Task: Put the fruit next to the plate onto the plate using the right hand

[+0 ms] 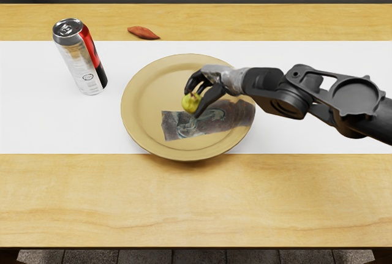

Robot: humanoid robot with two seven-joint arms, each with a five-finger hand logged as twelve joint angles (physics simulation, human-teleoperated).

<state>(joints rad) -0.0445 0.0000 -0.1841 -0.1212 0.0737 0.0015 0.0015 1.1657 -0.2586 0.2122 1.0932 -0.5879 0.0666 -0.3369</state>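
A round golden plate (147,101) lies on the white runner in the middle of the table. My right hand (203,90) reaches in from the right edge and hovers over the plate's centre. Its dark fingers are curled around a small yellow-green pear (191,102), held just above the plate surface. A flat grey-green item lies on the plate below the hand. The left arm does not appear.
A silver and red drink can (81,56) stands upright left of the plate. A flat reddish-orange sweet potato (143,32) lies on the wooden table behind the plate. The white runner (37,105) crosses the table (184,203) from side to side.
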